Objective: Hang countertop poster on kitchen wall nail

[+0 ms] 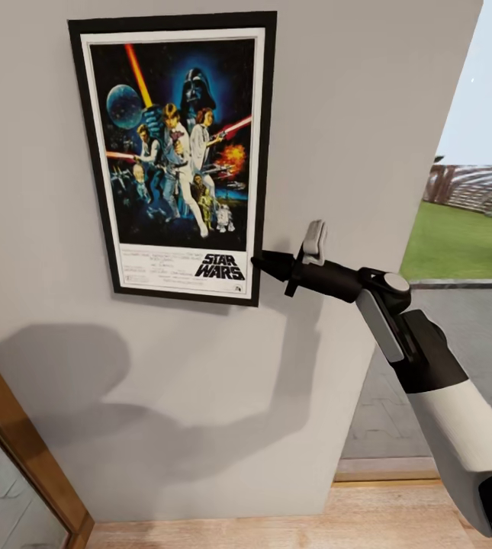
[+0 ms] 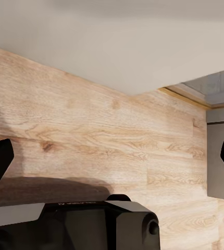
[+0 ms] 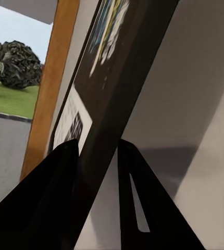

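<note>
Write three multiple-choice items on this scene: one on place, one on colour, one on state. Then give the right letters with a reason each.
1. Where is the poster?
A. on the floor
B. in front of the grey wall
C. on a table

2. What colour is its frame?
A. black
B. red
C. white

3. How does the right gripper stand?
A. wide open, away from the poster
B. shut on nothing
C. clamped on the poster's lower right edge

Key: 1 B, it is held just off the wall, tilted. 2 A, a thin black border rings it. 3 C, the right wrist view shows the fingers either side of the frame.
</note>
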You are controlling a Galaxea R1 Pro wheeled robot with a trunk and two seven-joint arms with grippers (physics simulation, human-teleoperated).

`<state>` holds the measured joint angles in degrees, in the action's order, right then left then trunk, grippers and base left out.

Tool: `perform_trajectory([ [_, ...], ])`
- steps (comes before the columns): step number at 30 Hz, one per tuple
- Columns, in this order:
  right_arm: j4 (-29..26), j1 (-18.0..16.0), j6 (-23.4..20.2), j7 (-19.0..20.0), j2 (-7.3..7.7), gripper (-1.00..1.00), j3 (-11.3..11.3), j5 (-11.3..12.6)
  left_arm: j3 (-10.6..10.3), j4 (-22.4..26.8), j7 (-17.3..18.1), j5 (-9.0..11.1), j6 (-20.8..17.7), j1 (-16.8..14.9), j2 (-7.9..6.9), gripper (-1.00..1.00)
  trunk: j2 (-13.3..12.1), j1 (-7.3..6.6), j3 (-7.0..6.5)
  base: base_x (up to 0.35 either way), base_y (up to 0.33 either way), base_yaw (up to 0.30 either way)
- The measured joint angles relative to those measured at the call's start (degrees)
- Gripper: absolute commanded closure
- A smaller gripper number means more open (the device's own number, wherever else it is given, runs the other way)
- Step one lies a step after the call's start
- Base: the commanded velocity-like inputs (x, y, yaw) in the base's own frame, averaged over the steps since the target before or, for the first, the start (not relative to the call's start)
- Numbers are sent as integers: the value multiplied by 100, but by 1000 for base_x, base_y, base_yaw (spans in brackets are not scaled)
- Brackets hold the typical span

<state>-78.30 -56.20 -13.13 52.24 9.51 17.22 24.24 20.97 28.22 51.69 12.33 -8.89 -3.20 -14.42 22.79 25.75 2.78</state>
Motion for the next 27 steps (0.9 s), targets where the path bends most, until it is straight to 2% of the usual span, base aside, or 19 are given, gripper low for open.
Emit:
perform_trajectory([
  [8, -126, 2, 189, 2, 2, 100, -7, -15, 0, 0, 4, 6, 0, 0, -54, -100, 0, 0, 0, 0, 0, 0],
  [27, -142, 2, 167, -2, 2, 100, -8, -28, 0, 0, 0, 9, 0, 0, -70, -100, 0, 0, 0, 0, 0, 0],
])
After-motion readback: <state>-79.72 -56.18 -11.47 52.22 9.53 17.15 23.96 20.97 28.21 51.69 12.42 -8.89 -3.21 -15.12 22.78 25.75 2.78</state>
